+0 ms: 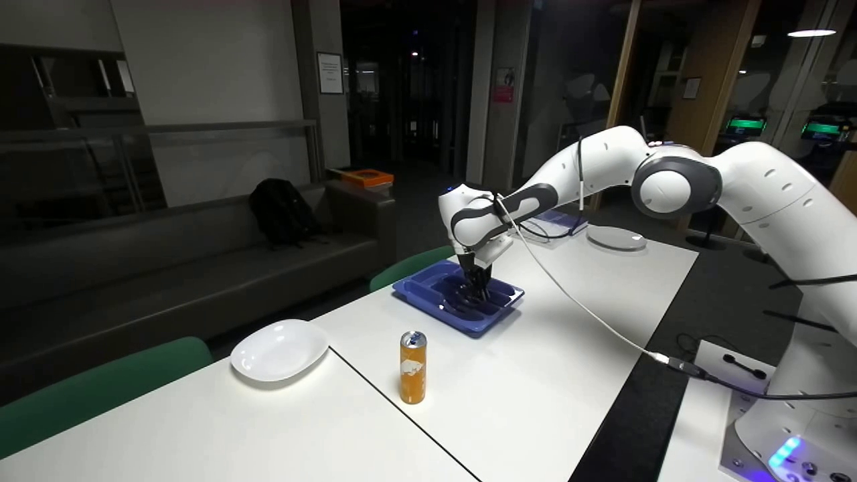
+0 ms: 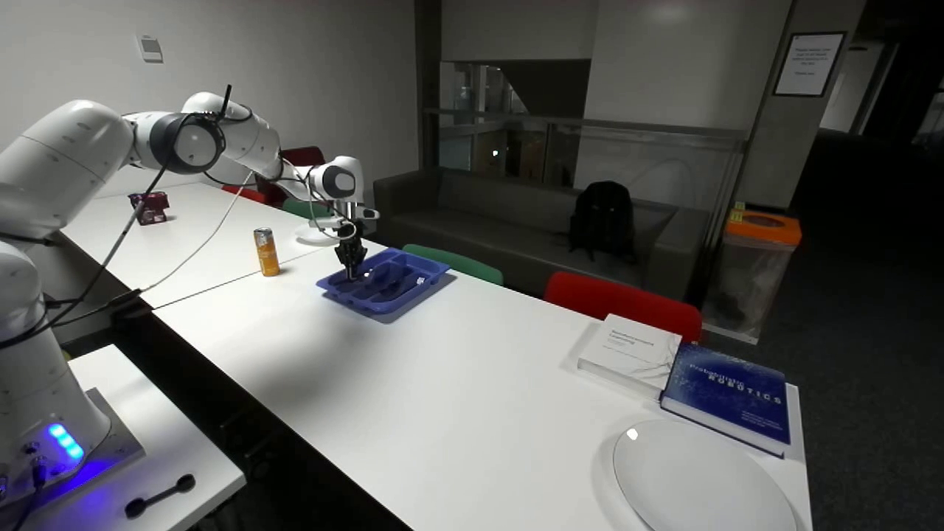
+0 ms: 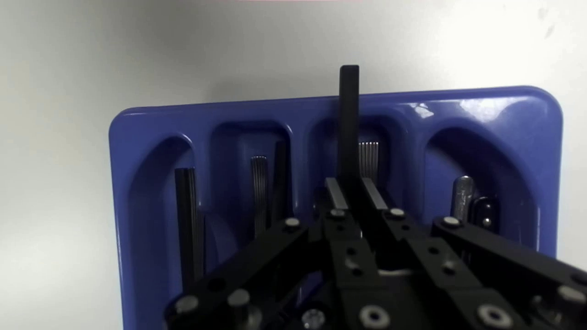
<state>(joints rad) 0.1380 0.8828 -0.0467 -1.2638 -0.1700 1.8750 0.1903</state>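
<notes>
Gripper [image 3: 355, 193]: narrow, its two pale pads [image 3: 375, 193] closed along the sides of a black handle [image 3: 349, 119]; it enters from the bottom of the wrist view.
Black handle: held between the pads, running up the upper middle of the wrist view, across the far rim of the blue tray [image 3: 156, 117], its squared end beyond that rim; its lower part is hidden by the gripper.
Blue tray: flat on the white table [image 1: 535, 375], near the middle of both exterior views, the gripper reaching down into it.
Left compartment: a dark bundle of slim handles [image 3: 185, 220], at the left of the wrist view.
Next compartment: ridged metal handles [image 3: 259, 183] beside a black piece [image 3: 279, 178].
Under the held handle: a compartment with more ridged metal [image 3: 369, 158], just right of it in the wrist view.
Right compartment: a rounded metal end [image 3: 462, 192] and a rounded black end [image 3: 485, 213] close together.
Orange can [image 1: 413, 375]: upright, lower middle of an exterior view, apart from the tray.
White dish [image 1: 280, 348]: left of the can there.
Books: a white one [image 2: 630, 350] and a blue one [image 2: 730, 391] side by side, at the right of an exterior view.
White plate [image 2: 700, 479]: below them, lower right.
</notes>
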